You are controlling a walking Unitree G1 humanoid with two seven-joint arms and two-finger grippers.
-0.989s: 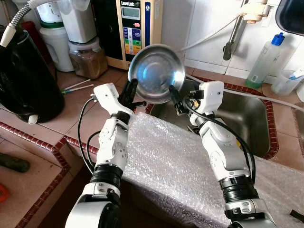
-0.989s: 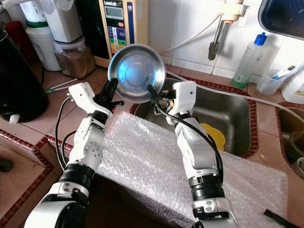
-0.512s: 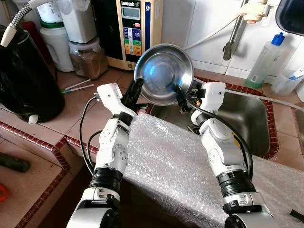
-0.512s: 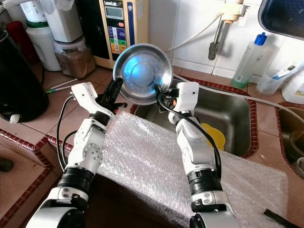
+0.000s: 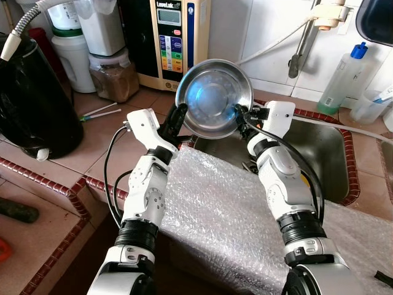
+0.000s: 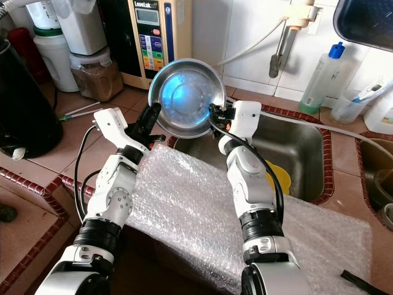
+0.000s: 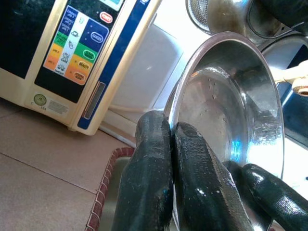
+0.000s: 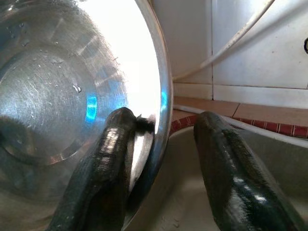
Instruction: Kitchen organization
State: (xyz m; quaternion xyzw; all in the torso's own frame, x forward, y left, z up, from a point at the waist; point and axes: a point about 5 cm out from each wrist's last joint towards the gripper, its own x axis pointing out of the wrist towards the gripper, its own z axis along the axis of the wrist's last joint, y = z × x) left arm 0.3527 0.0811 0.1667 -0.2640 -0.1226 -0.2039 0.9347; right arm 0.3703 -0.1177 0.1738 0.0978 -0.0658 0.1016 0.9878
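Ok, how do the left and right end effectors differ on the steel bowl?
The left end effector is shut, pinching the rim of the steel bowl; the right end effector is open, one finger inside the bowl, the other apart outside. The left is at the bowl's left edge, the right at its right edge. Both meet the tilted bowl's rim.

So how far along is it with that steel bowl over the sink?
Already done: the steel bowl is lifted, tilted on edge above the sink. In hand: the left gripper pinches its rim, while the right gripper straddles the opposite rim, fingers apart. Left: setting it down somewhere.
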